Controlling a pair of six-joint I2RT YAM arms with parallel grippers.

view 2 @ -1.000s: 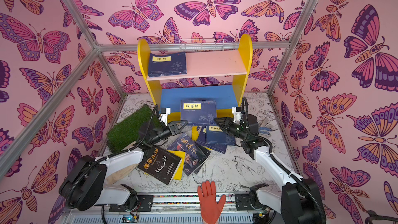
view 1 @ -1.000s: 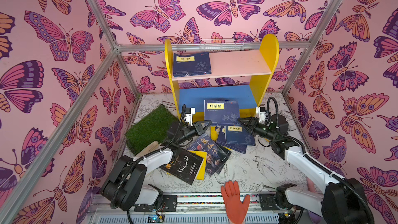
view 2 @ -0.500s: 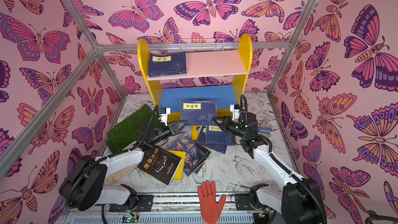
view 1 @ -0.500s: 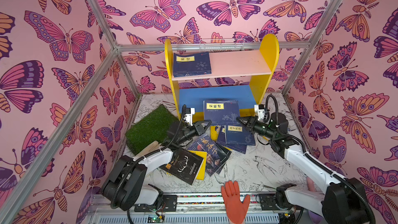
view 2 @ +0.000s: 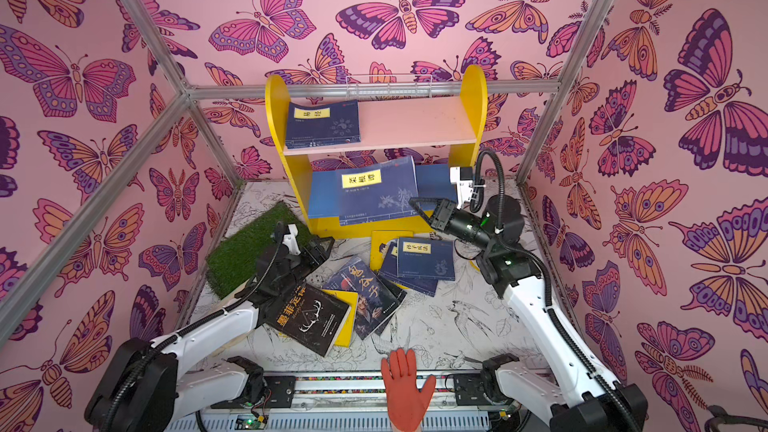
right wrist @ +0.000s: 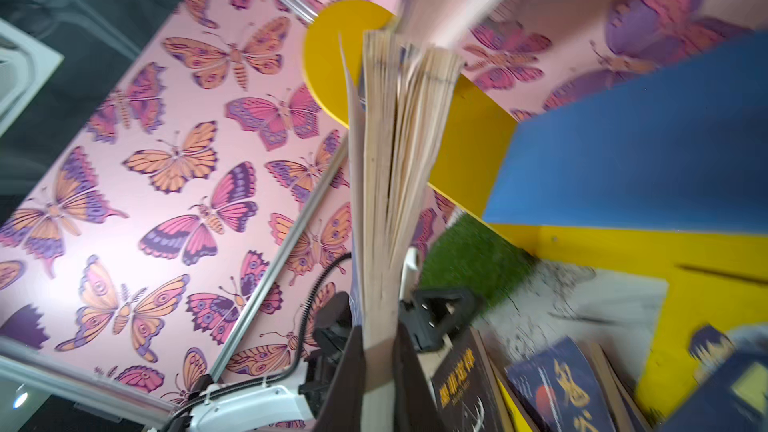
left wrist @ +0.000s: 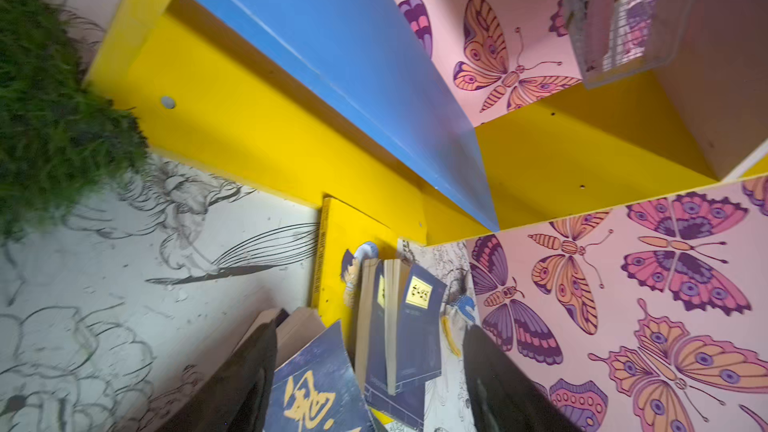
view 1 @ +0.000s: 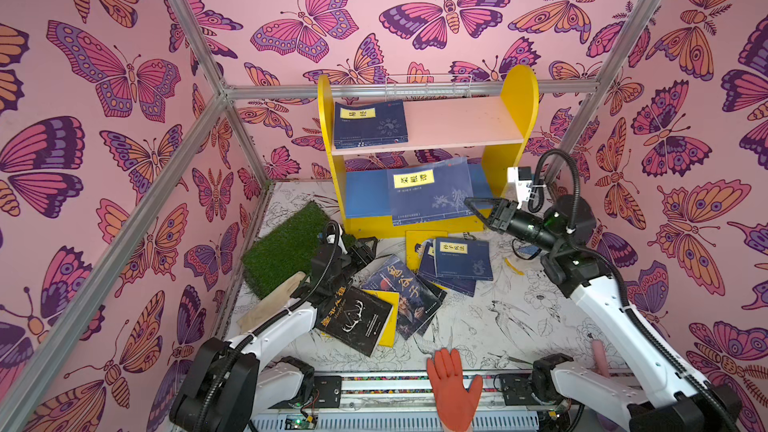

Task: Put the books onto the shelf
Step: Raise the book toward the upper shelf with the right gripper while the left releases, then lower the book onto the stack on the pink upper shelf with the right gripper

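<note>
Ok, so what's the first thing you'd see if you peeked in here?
The giant butterflies covering the pink walls jump out first. Then comes the yellow shelf at the back middle, where the right end effector holds a navy book at the blue lower board. In front of it, a messy pile of books lies on the table, with an orange glove at the near edge.

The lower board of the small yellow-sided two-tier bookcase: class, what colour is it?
The lower board is plain blue, clearest in a top view.
</note>
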